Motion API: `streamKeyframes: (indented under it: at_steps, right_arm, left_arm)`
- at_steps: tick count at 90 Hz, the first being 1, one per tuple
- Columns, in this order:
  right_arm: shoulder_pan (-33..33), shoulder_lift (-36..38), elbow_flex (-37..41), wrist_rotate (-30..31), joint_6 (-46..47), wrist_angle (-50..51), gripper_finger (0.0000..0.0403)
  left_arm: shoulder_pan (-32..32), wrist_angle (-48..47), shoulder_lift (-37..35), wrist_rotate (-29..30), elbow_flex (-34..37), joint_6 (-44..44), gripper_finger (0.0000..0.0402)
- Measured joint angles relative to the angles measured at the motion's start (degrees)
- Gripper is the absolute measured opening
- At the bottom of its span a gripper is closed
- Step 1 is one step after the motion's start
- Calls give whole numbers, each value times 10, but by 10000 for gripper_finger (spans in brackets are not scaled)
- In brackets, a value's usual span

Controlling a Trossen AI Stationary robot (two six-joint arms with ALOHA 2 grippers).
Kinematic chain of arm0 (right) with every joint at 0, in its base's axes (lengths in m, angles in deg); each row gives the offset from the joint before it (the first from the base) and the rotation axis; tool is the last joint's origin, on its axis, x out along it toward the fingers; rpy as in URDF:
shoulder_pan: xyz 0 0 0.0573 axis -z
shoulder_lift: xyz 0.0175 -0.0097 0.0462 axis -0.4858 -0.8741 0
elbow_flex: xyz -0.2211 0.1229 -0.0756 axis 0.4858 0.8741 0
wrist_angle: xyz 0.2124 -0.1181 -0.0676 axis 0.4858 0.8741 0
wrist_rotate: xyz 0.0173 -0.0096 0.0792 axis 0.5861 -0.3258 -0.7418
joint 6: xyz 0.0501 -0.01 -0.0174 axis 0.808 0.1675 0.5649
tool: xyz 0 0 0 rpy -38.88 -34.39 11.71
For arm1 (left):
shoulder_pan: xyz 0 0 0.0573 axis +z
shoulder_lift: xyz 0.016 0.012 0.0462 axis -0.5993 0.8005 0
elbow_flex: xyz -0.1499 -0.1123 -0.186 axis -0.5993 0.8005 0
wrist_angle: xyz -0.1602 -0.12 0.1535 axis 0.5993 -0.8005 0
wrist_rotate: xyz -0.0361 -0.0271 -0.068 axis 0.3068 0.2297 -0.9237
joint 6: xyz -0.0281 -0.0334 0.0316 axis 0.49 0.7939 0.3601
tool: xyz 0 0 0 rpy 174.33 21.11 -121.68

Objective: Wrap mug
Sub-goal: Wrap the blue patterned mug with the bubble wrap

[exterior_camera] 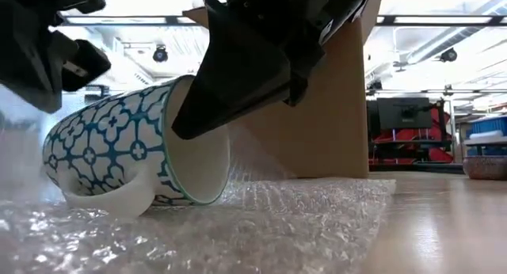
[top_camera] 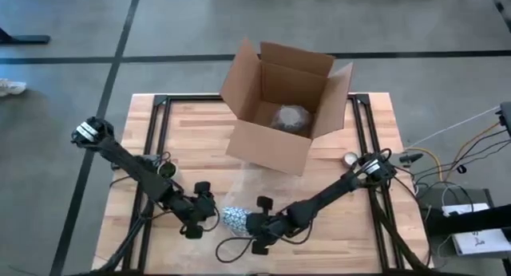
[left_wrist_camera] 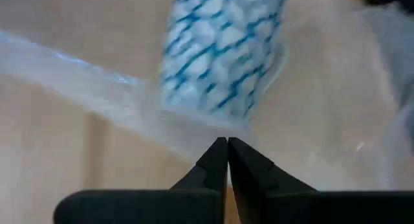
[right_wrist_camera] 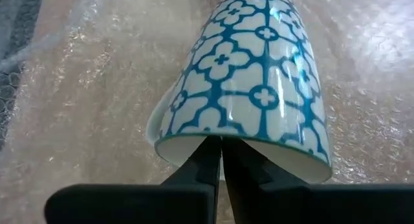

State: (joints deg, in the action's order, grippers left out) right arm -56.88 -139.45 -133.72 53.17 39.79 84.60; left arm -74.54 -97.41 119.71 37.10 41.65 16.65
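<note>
Mug lies on its side on a sheet of bubble wrap, near the front edge of the wooden counter — a white mug with a blue lattice-and-flower pattern, its handle against the wrap and its open mouth turned toward the right arm. In the high view it shows as a small patterned shape between the two grippers.

The right gripper sits at the mug's mouth. Its two dark fingers are pressed together with their tips at the lower part of the rim; the low view shows the dark fingers reaching into the opening. Whether they pinch the rim wall or only touch it cannot be told.

The left gripper is on the other side, at the mug's base end. Its fingers are drawn together to a point, just beside the mug's base, and a raised fold of the bubble wrap runs past them — whether the film is caught between the tips is not clear.

Behind the wrap, toward the middle of the counter, stands an open cardboard box with its flaps up; a bundle of something wrapped lies in its bottom. A small round object sits on the counter just to the box's right.
</note>
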Motion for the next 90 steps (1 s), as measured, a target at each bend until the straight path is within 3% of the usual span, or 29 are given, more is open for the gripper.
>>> streamKeyframes:
  at_steps: [12, 23, 32, 49, 57, 69, 90]
  right_arm:
    - [1, 0, 0, 0, -4, 0, 2]
    - [1, 0, 0, 0, -6, 0, 2]
    - [1, 0, 0, 0, -5, 1, 2]
    - [1, 0, 0, -1, -5, 4, 2]
    - [1, 0, 0, 0, -5, 4, 2]
    - [1, 0, 0, 0, -5, 3, 2]
    - [1, 0, 0, 0, -10, 3, 2]
  left_arm:
    - [10, -70, -34, 82, 66, 8, 0]
    - [30, 11, -30, 6, 164, 45, 0]
    - [28, 75, -20, -13, 203, 74, 0]
    - [6, 116, -10, 2, 186, 36, 0]
    - [0, 154, -7, -38, 169, 9, 0]
    - [-2, 204, 7, -45, 159, -15, 0]
    - [-2, 193, 16, -26, 118, -27, 0]
